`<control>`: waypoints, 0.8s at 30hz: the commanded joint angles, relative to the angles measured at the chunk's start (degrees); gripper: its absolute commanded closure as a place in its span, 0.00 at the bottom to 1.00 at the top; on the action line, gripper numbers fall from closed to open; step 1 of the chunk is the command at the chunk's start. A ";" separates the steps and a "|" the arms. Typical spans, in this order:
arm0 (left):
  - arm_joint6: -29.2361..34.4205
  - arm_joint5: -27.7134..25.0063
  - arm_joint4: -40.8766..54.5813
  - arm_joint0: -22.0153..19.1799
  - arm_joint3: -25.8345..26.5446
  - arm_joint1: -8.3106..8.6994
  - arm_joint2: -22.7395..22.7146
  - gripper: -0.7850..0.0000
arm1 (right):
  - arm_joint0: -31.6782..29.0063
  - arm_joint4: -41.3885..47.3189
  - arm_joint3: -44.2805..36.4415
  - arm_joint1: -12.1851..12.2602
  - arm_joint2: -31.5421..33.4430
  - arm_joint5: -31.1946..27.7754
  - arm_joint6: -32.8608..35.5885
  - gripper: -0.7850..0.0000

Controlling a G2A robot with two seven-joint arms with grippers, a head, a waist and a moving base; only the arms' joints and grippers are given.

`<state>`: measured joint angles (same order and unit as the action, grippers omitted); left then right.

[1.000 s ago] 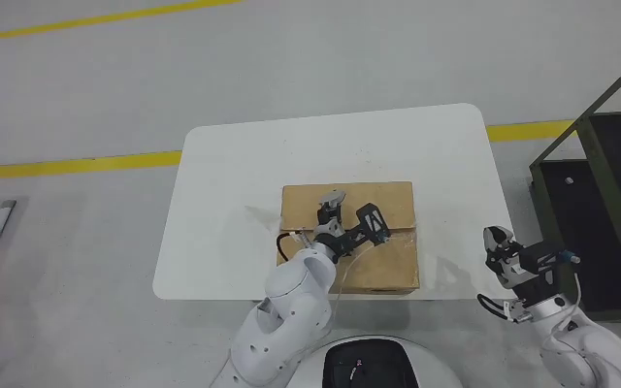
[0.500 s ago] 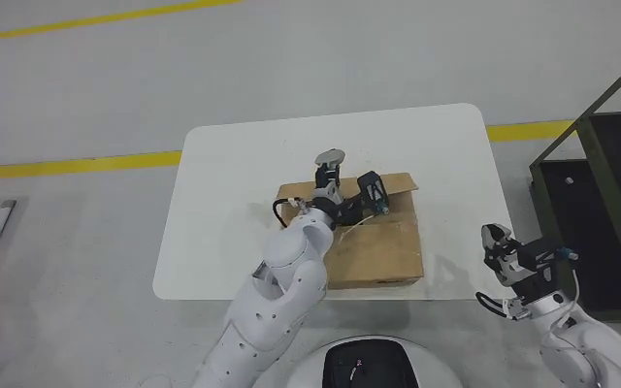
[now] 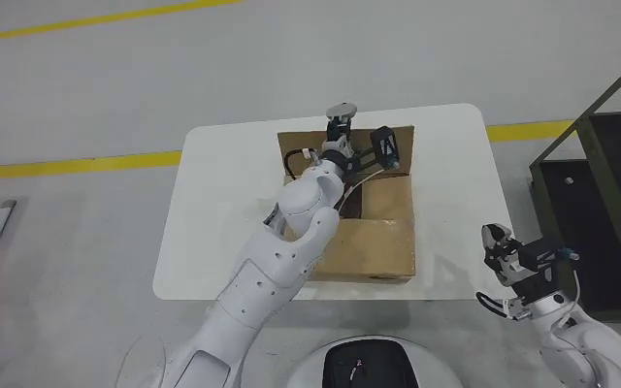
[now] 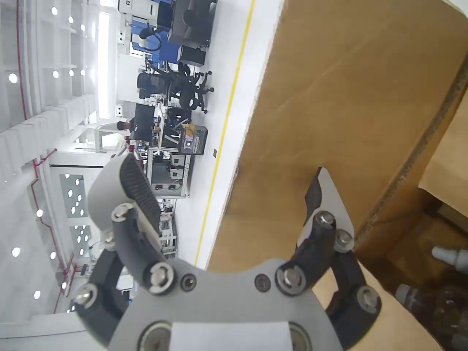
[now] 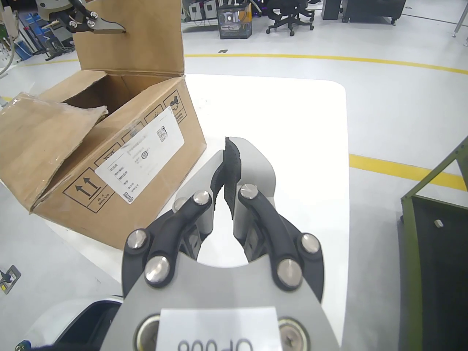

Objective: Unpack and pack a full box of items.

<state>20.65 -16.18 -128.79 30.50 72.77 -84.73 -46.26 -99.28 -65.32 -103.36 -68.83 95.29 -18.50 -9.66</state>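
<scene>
The cardboard box (image 3: 374,233) stands mid-table with its far flap (image 3: 406,160) raised upright. My left gripper (image 3: 338,124) is at that flap's top edge, open. In the left wrist view the left gripper (image 4: 219,169) straddles the edge of the flap (image 4: 347,93), one finger against its inner face. Bottles (image 4: 446,253) show deep in the box. In the right wrist view a left finger (image 5: 109,27) touches the flap (image 5: 146,27) above the box (image 5: 109,147). My right gripper (image 3: 500,247) (image 5: 226,169) is off the table's near right corner, shut and empty.
The near flap (image 5: 47,129) is crumpled and sags over the opening. The white table (image 3: 223,194) has bare room on both sides of the box. A green-framed black cart (image 3: 582,184) stands close to the right arm.
The left arm has stretched away from me, swinging the far flap from flat on the box up to upright. The box slid a little farther away. The right arm barely moved.
</scene>
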 commanded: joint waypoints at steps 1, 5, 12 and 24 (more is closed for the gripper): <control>-1.08 0.86 0.10 -2.03 -3.92 -0.82 1.25 0.00 | 0.02 0.14 0.09 0.00 0.10 0.04 0.03 1.00; -2.42 2.54 1.57 -4.93 -10.22 -2.68 3.55 0.00 | 0.35 0.27 0.18 -0.01 0.21 0.16 0.04 1.00; -3.02 3.87 3.59 -6.81 -16.77 -5.29 6.23 0.00 | 0.63 0.40 0.47 -0.04 0.22 0.45 0.12 1.00; 1.28 4.51 7.69 -3.05 -4.69 -4.52 -2.14 0.00 | 3.94 9.33 0.61 -0.19 1.49 -1.17 0.54 1.00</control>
<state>21.11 -10.81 -121.41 26.11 65.27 -89.69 -46.86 -95.82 -58.19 -102.83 -68.99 96.56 -19.17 -9.27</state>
